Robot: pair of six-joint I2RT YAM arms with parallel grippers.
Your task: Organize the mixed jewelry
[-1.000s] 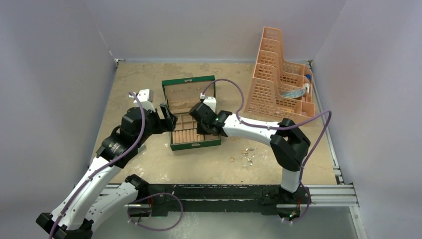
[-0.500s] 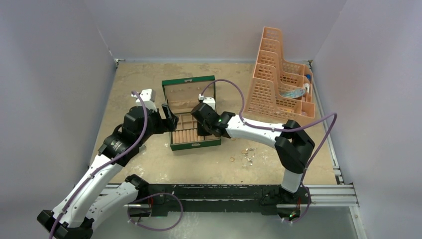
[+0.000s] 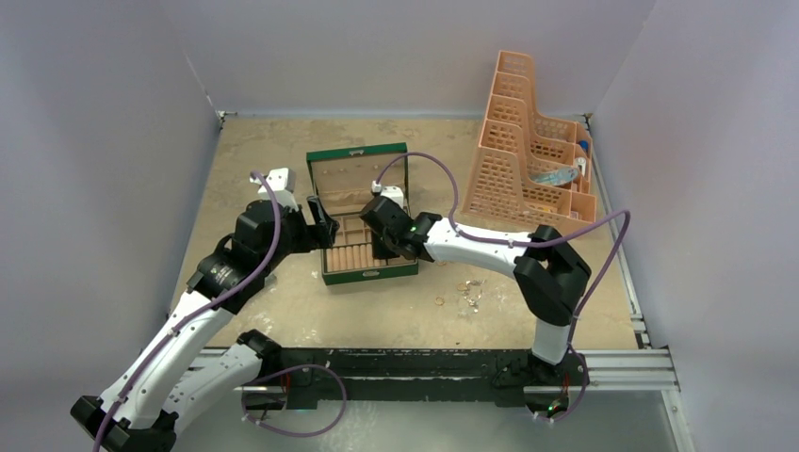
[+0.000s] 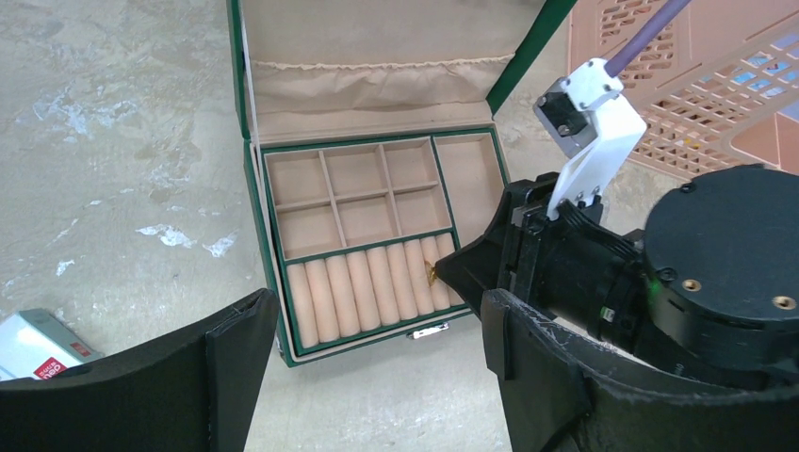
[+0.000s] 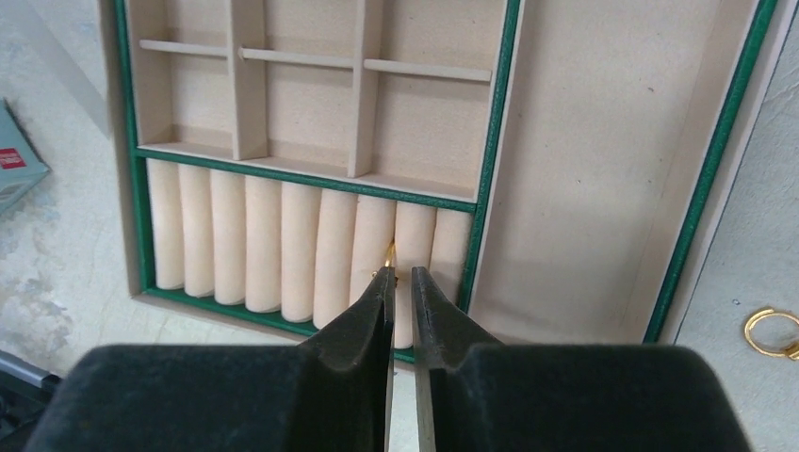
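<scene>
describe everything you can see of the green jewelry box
The green box sits on the table, lid open and leaning back, beige lining inside. Six square compartments at the back, one long one on the right, a row of ring rolls along the front, a metal clasp. The right tool pinches a gold ring into the rolls.

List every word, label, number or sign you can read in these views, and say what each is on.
Nothing reads clearly.
Red label on the flat packet left of the green box: white print, too blurred to read.
Front clasp of the box: too small, no letters made out.
Gold ring in the right claw: no marking visible.
</scene>
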